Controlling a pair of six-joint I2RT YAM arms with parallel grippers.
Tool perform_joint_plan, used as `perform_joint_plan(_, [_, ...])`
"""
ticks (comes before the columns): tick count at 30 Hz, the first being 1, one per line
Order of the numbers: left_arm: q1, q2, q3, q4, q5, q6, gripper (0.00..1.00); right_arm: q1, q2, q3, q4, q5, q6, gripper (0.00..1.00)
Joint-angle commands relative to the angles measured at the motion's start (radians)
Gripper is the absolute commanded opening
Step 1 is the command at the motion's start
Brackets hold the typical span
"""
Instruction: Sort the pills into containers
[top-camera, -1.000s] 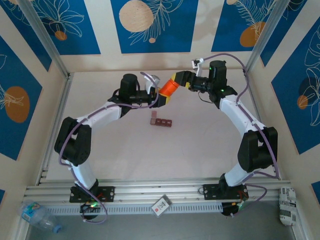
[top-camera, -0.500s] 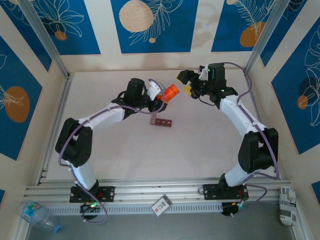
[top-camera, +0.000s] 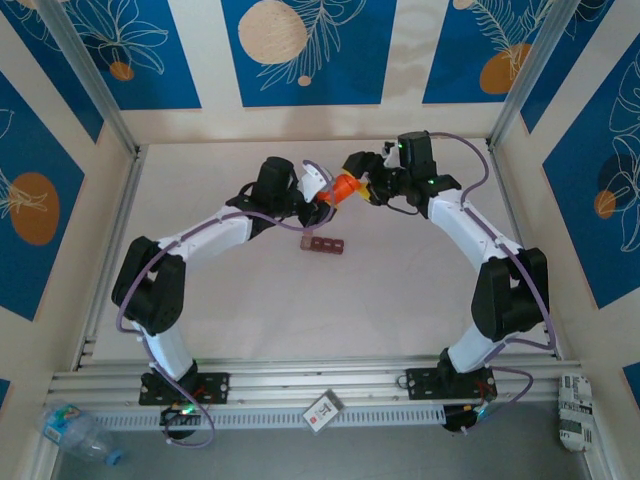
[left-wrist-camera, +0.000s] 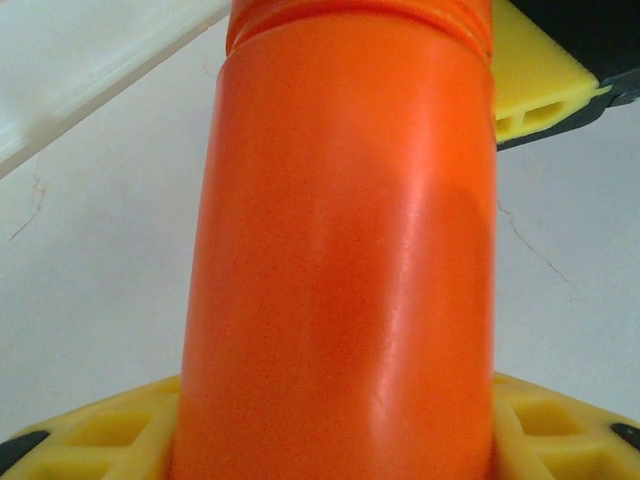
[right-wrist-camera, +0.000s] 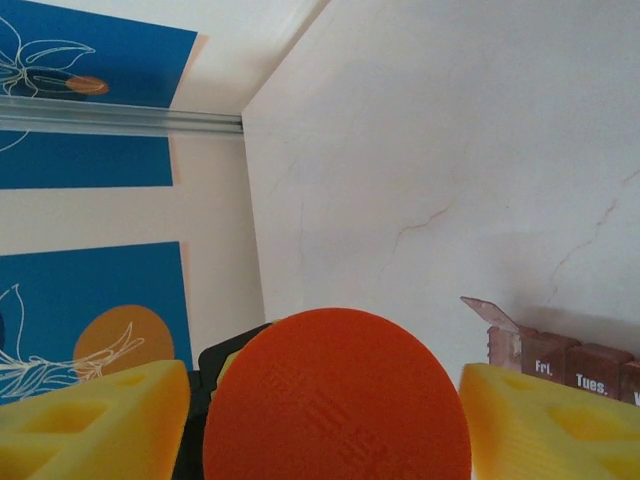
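L gripper (top-camera: 322, 196) tight on orange bottle (left-wrist-camera: 340, 250); R gripper (top-camera: 362, 180) astride its cap (right-wrist-camera: 335, 400), grip unclear.

Blue floral wall panels (top-camera: 300, 50), pale tabletop (top-camera: 260, 300)

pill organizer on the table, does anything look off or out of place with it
Only the end lid of the pill organizer stands flipped up; the neighbouring compartments, marked Fri. and Tues., are shut. The strip lies flat on the table, with nothing visibly spilled around it.
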Motion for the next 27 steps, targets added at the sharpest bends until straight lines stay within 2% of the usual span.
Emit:
perform_joint_plan(1, [-0.006, -0.021, 0.033, 0.002, -0.001, 0.018, 0.0, 0.006, 0.001, 0.014, -0.011, 0.008, 0.001, 0.68])
perform_joint_plan(7, [-0.006, -0.02, 0.035, 0.013, 0.003, 0.003, 0.0, 0.006, -0.007, 0.0, -0.004, 0.005, -0.015, 0.48])
perform_joint_plan(12, [0.005, -0.021, 0.044, 0.011, 0.059, -0.028, 0.0, -0.013, -0.014, -0.004, 0.038, -0.017, -0.062, 0.43])
perform_joint_plan(16, [0.036, -0.034, 0.045, 0.02, 0.19, -0.085, 0.0, -0.052, -0.018, -0.004, 0.121, -0.083, -0.151, 0.43])
perform_joint_plan(22, [0.103, -0.035, 0.038, 0.133, 0.501, -0.264, 0.0, -0.115, 0.007, 0.024, 0.291, -0.344, -0.3, 0.43])
perform_joint_plan(27, [0.118, -0.016, 0.039, 0.192, 0.585, -0.344, 0.0, -0.117, 0.005, 0.018, 0.319, -0.417, -0.398, 0.43])
